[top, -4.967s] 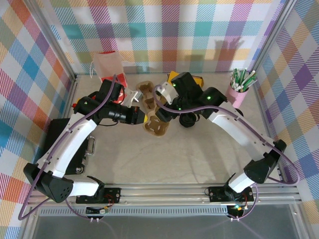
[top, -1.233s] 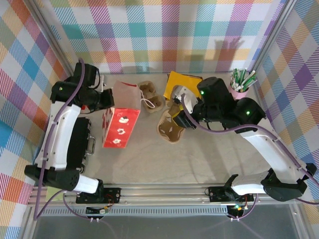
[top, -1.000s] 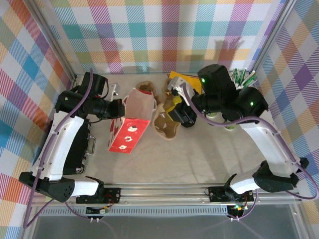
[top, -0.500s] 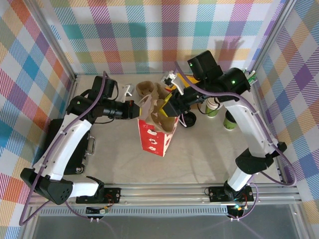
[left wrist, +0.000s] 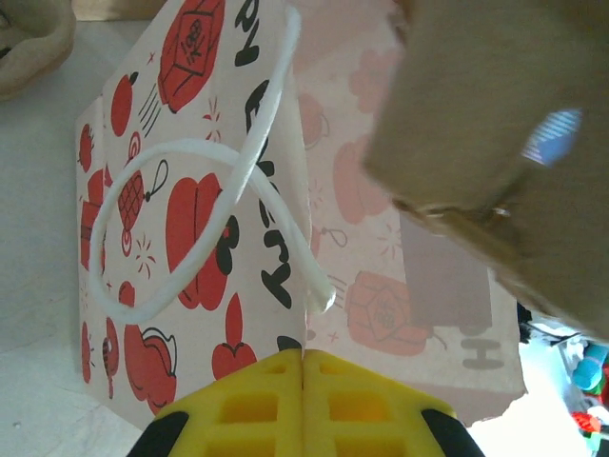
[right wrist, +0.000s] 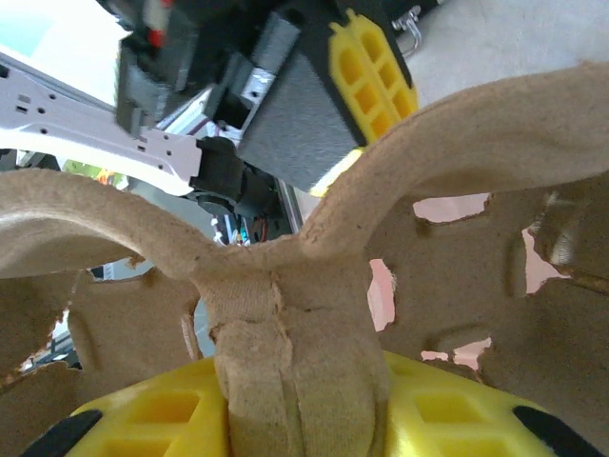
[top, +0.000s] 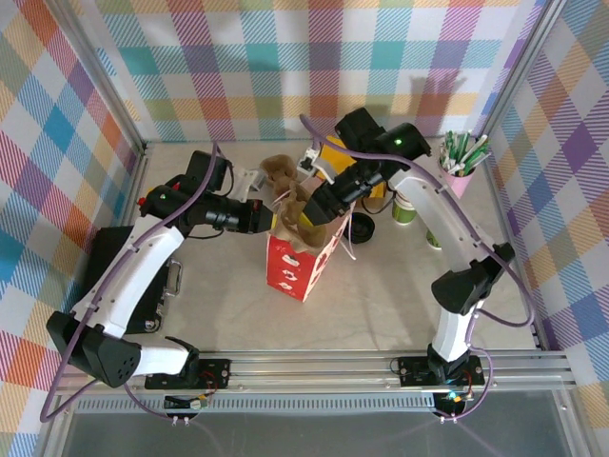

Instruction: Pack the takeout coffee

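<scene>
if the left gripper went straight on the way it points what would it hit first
The red paper bag: the left gripper is shut on its edge, so it would push that wall; the brown carrier seems next, depth unclear.

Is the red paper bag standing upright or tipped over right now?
Upright: the red paper bag stands on its base, mouth facing up, with the left tool pinching its rim and the pulp carrier at its mouth.
</scene>
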`<state>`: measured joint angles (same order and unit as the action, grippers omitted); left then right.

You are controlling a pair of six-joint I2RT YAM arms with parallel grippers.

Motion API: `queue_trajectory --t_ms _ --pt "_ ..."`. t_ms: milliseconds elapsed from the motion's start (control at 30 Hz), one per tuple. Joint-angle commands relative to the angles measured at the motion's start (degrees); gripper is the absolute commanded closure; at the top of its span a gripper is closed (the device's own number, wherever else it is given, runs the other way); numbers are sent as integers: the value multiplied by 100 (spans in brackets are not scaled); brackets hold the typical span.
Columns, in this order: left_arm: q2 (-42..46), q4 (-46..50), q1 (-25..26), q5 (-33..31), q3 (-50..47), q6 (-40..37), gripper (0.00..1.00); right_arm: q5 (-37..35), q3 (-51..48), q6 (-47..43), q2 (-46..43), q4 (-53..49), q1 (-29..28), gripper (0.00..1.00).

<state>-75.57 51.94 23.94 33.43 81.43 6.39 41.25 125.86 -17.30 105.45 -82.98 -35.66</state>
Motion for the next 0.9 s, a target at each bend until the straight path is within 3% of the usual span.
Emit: queue_trajectory --t_ms 0,367,867 --pt "-75 50 56 92 4 -380 100 -30 50 -249 158 -228 68 65" --pt "-255 359 50 344 178 -893 100 -857 172 -851 607 -530 151 65" --pt "-283 655 53 529 306 -1359 100 -1416 29 11 863 -187 296 63"
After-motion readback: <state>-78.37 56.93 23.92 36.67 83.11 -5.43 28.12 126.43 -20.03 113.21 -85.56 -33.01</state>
